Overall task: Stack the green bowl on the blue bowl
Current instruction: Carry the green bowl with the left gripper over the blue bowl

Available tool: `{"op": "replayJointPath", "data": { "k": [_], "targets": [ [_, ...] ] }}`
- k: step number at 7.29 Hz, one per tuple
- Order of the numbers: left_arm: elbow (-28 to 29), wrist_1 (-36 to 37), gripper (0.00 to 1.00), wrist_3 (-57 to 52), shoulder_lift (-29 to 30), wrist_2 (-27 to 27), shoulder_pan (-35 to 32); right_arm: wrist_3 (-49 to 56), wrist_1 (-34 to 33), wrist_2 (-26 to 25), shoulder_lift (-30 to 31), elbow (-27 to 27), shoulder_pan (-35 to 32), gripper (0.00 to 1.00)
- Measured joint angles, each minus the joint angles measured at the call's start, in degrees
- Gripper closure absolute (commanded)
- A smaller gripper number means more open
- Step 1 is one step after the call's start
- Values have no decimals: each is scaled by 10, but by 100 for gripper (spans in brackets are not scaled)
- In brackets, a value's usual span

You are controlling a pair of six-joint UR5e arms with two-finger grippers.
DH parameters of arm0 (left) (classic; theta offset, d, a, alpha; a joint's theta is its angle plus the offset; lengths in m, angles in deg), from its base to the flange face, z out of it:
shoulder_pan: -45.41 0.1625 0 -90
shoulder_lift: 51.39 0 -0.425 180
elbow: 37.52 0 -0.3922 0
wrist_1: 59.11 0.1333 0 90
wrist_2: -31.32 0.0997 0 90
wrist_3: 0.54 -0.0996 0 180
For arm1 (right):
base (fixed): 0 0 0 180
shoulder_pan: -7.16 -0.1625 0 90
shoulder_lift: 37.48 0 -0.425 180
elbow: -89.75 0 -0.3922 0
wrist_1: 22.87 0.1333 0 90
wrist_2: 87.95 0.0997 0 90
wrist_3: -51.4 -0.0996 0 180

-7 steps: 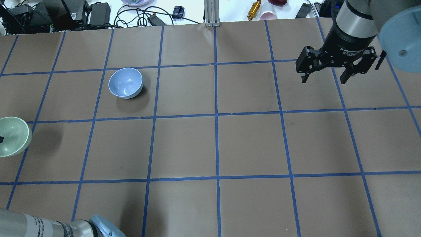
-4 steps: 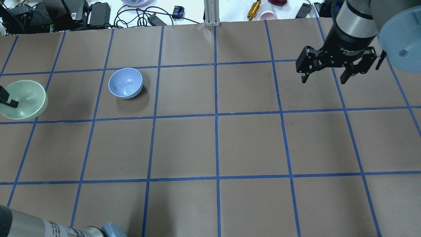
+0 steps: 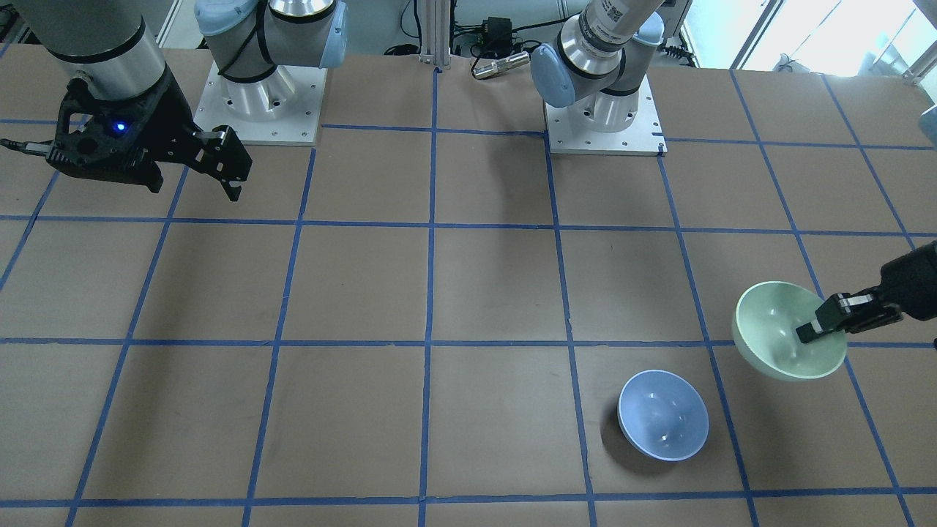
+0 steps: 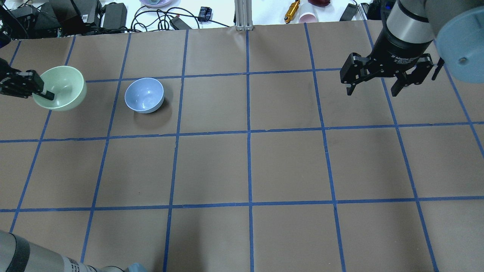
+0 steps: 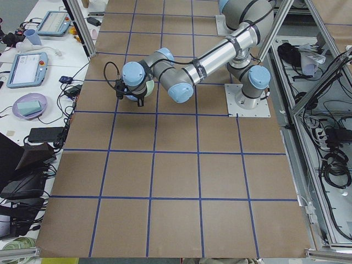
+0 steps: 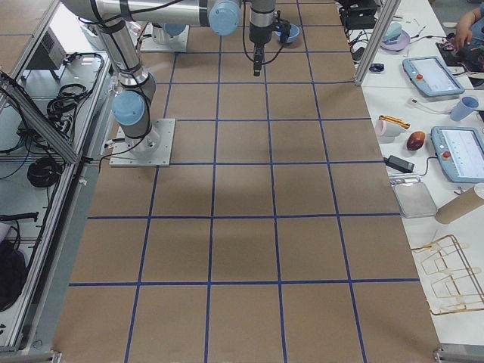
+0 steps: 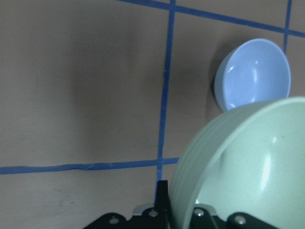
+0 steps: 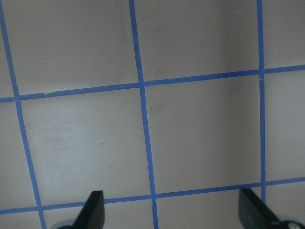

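The pale green bowl hangs tilted above the table at the far left, held by its rim in my left gripper, which is shut on it. It shows in the front view and fills the lower right of the left wrist view. The light blue bowl stands upright on the table just right of it, apart from it; it also shows in the front view and the left wrist view. My right gripper is open and empty, high over the near right.
The table is brown paper with a blue tape grid. Cables, power bricks and small items lie beyond the far edge. The two arm bases stand at the robot's side of the table.
My left gripper has carried the green bowl away from the robot and to the right, toward the blue bowl. The blue bowl and the right arm have not moved.
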Motion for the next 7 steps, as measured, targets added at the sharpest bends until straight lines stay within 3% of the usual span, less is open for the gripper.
{"op": "replayJointPath", "data": {
  "k": [7],
  "targets": [
    [-4,100,100,90,72,-40,-69,0,0,0,0,0,0,0]
  ]
}}
